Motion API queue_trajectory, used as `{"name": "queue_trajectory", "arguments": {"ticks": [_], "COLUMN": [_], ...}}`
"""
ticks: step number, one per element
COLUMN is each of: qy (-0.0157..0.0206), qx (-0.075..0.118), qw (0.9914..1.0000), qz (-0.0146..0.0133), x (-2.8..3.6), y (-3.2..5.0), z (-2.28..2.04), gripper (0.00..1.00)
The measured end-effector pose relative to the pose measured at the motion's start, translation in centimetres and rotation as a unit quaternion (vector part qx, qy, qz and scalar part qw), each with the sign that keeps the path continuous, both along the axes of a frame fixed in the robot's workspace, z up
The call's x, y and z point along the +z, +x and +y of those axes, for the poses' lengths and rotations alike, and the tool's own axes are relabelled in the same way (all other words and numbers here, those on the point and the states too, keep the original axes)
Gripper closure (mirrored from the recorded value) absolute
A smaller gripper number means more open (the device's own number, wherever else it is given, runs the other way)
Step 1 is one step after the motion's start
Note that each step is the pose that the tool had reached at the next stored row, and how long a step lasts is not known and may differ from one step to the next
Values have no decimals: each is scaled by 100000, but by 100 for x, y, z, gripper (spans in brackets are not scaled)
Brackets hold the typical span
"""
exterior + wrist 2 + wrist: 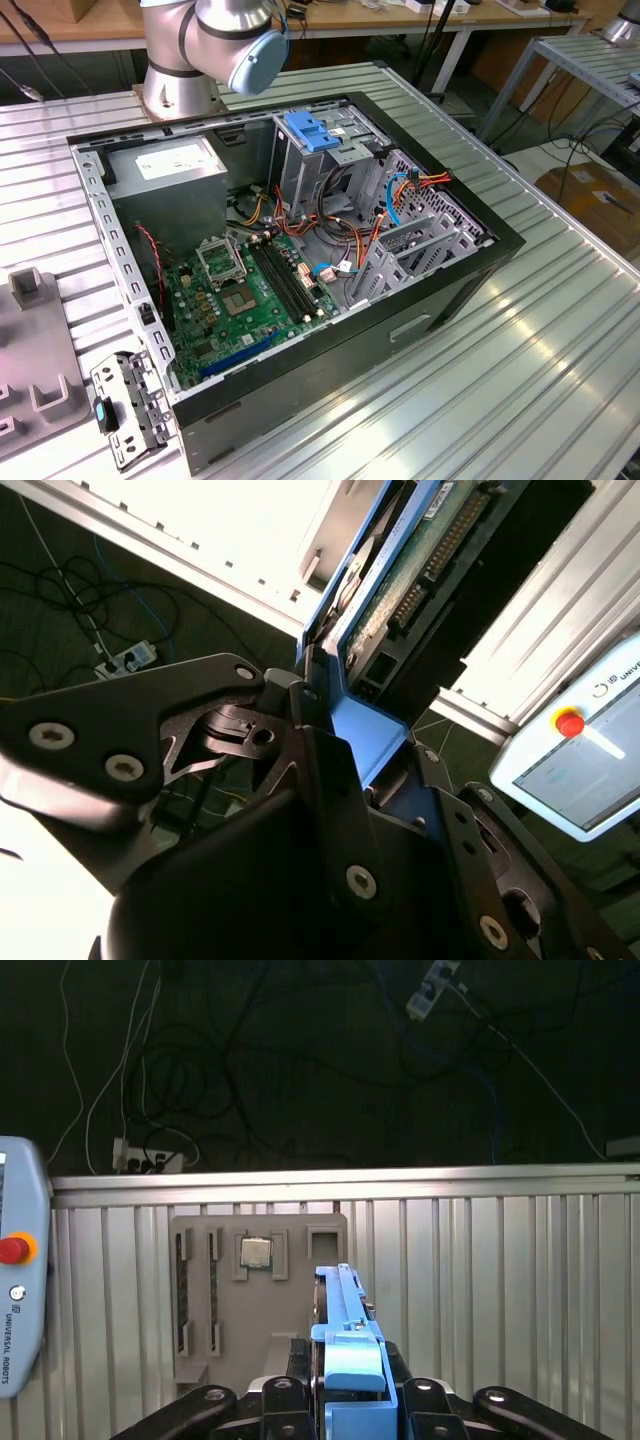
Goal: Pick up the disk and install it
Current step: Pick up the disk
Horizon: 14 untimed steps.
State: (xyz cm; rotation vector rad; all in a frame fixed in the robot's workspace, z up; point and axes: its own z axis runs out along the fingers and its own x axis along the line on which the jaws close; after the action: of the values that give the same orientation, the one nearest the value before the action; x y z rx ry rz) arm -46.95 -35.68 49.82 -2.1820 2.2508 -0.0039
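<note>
Gripper (348, 1390): jaws clamped on the disk (345, 1310), held on edge, in both wrist views | Computer case (500, 240): open, centre of exterior view | Judgement: carrying needs a firm, square hold on the blue rails, without tilt.
</note>
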Motion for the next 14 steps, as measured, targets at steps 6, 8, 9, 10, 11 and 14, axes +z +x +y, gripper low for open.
{"name": "queue_trajectory", "arguments": {"ticks": [6, 8, 9, 10, 11, 14], "qy": [0, -1, 1, 2, -1, 0], "qx": [-1, 0, -1, 0, -1, -1], "qw": [100000, 100000, 100000, 100000, 100000, 100000], "qz": [-1, 3, -2, 0, 1, -1], "x": [0, 0, 0, 0, 0, 0], "y": [83, 108, 120, 130, 149, 202], "z": [0, 0, 0, 0, 0, 0], "gripper": [63, 63, 63, 63, 63, 63]}}
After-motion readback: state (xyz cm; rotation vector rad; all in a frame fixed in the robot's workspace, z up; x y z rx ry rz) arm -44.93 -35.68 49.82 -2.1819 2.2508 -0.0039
